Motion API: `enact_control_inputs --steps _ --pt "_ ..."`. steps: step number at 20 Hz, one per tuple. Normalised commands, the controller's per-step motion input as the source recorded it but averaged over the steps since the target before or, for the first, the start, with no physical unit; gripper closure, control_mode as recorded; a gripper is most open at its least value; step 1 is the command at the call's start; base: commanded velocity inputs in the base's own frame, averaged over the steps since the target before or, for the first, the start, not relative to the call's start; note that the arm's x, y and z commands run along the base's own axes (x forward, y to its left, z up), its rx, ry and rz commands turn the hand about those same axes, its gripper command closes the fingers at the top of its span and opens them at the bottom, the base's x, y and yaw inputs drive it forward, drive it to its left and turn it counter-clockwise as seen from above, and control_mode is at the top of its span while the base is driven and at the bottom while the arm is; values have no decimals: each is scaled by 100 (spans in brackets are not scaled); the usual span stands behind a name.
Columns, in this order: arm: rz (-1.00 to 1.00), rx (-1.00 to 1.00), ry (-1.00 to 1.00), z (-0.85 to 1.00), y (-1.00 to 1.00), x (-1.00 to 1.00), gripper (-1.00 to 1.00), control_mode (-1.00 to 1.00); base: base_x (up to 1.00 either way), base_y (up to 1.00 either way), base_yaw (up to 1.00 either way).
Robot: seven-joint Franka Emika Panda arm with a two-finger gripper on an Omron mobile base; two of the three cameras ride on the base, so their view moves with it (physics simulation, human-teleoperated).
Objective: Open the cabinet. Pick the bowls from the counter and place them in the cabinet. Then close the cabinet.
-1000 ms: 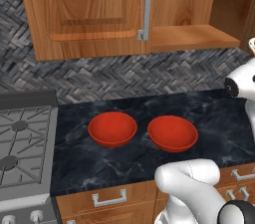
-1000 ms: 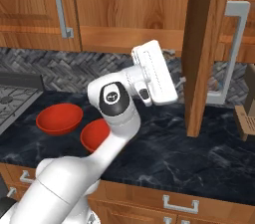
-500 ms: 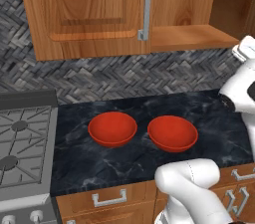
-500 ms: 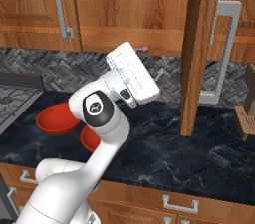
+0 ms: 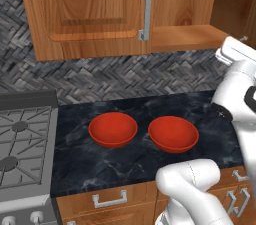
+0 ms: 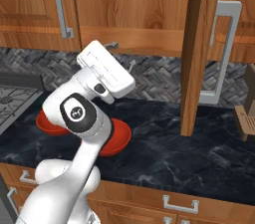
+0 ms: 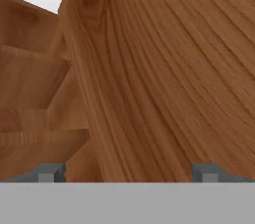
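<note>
Gripper [image 7: 127,174] spread wide, empty, facing the cabinet [image 7: 164,68]; 2 bowls [image 5: 113,129] well below on the counter [image 5: 100,161].

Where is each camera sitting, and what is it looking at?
Left base view: behind the arm, on its left, looking down at two red bowls on the counter; white arm at lower right.
Right base view: behind on the right, facing the cabinet with its open door; arm at lower left.
Hand view: on the hand, close to brown wood; open tool at the bottom.
Both base views share bowls, counter, cabinet.
</note>
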Motion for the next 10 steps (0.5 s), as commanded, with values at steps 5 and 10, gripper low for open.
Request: enact_control_inputs --steps 5,10 --pt "2 -10 5 27 76 -19 -100 -100 0 0 0" --pt "7 -16 24 42 90 -15 -100 -100 0 0 0"
